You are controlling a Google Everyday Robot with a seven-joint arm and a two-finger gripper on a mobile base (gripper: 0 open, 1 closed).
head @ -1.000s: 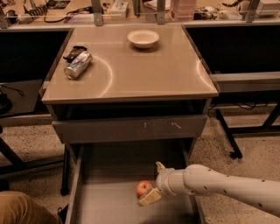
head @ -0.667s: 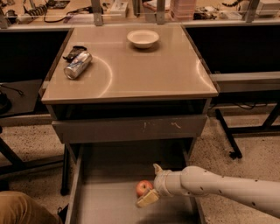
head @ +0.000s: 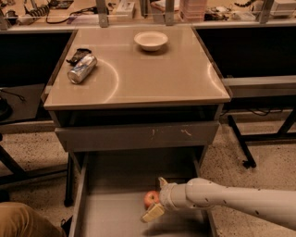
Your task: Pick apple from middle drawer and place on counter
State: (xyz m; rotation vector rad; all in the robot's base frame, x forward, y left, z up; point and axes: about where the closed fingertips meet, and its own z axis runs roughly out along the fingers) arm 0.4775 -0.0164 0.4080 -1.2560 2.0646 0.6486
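You are looking down on the counter (head: 157, 78), a glossy tan top capping a grey cabinet, with a speckled floor (head: 263, 152) to either side and a cluttered desk (head: 69, 11) with metal posts running along behind the counter's far edge. A white bowl (head: 151, 40) stands upright near the far edge, roughly midway along it. A silver can (head: 82, 68) lies on its side close to the left edge, and a small dark object (head: 77, 54) sits just behind it toward the far left corner. Below the near edge, a grey drawer front (head: 138, 136) carries pale scratch marks right of centre. Under that, the middle drawer (head: 115, 213) is pulled well out toward you, its smooth floor showing. The apple (head: 149, 198) rests on that floor, right of the drawer's centre, below the near right part of the counter. Your white arm (head: 240, 206) enters from the lower right and ends at the gripper (head: 153, 199) inside the drawer. Its jaws stand apart, one of the fingers (head: 162, 181) behind the apple and the other in front, with the apple between them; whether either pad touches the fruit cannot be confirmed from this angle. A tan cloth shape (head: 21, 222) occupies the lower left corner.
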